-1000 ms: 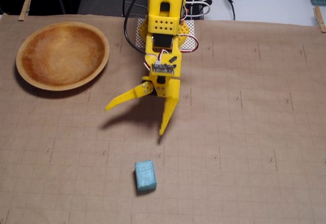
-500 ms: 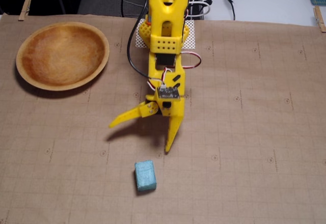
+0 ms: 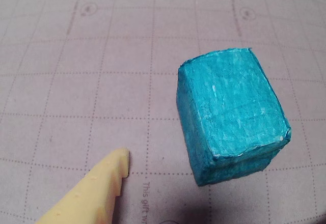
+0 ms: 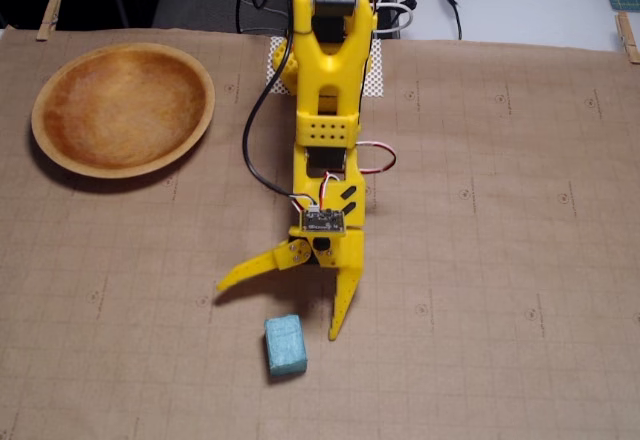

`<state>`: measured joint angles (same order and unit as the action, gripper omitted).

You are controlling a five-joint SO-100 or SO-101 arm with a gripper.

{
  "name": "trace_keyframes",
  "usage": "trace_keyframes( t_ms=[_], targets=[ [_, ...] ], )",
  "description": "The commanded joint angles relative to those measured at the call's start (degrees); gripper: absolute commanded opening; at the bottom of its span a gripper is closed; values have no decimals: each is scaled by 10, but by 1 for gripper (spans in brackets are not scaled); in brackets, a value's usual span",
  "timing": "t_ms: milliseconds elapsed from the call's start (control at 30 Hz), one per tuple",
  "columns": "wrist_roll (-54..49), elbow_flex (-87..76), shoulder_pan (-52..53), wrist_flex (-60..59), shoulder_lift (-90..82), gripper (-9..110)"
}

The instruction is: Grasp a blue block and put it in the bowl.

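Lying on the gridded brown paper (image 4: 500,260) near the front edge, the blue block (image 4: 285,345) looked teal, rough, white-streaked; beside it, partial print read "This gift w". Just above, the gripper (image 4: 276,310) stood spread wide, empty. Far left sat the bowl (image 4: 196,130)

One blue block (image 4: 285,345), one bowl (image 4: 122,109), one gripper (image 4: 277,307).

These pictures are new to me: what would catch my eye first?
The bright yellow arm reaches down the middle of the brown gridded paper in the fixed view, its jaws spread wide just above a small blue block. Up at the left sits an empty wooden bowl. The wrist view shows that block right of centre.
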<state>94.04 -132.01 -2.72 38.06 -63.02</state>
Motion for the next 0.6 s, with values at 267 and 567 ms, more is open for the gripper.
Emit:
trace_keyframes(
  t_ms=[267,567],
  targets=[
    [10,73,-2,154,95,63],
    [0,102,-1,154,109,63]
  ],
)
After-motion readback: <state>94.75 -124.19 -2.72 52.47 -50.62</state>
